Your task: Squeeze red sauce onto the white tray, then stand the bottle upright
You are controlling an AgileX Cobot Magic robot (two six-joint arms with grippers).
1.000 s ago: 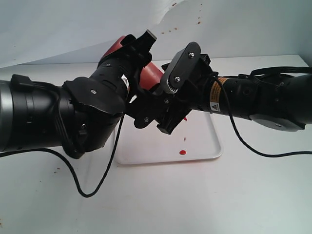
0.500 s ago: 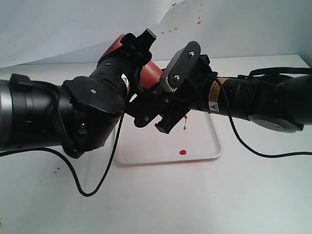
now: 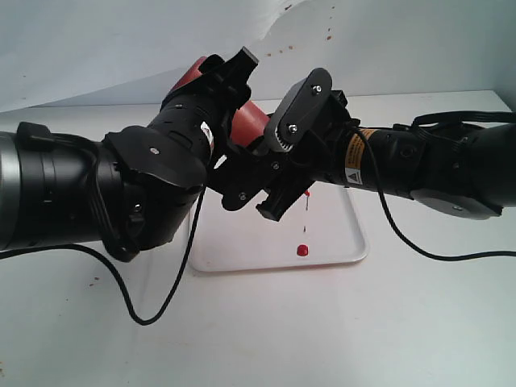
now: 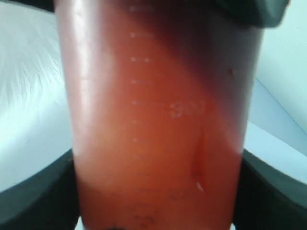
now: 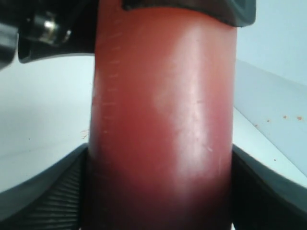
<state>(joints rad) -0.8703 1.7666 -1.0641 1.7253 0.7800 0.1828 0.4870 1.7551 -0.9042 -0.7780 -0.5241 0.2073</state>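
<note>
Arms are found almost where they were half a second ago: the left arm (image 3: 72,193) and the right arm (image 3: 435,165) meet above the tray (image 3: 242,251), and hardly any shift is seen. The bottle (image 3: 247,125) is held tipped over the tray's far half, as before, with its nozzle hidden behind the grippers. The left gripper (image 4: 158,201) is clamped on the bottle's body, a finger pressed to each side. The right gripper (image 5: 160,191) is likewise pressed against both sides of it. The sauce (image 3: 302,249), a blob near the tray's front right corner in the exterior view, has grown a little since a second ago. A thin red thread (image 3: 306,201) is seen hanging above it, as it was half a second ago.

An embossed "300" (image 4: 187,108) can be read on the bottle's wall in the left wrist view, beside a column of scale ticks. A yellow label (image 3: 353,158) with a black triangle is carried on the right arm; its small print cannot be read.

The tray is laid on a white table (image 3: 363,339). Beyond the tray, a white backdrop (image 3: 387,40) is dotted with reddish specks (image 3: 282,50). A black cable (image 3: 153,316) is looped over the table left of the tray. Much of the tray's far half is blocked from view by the two grippers.
</note>
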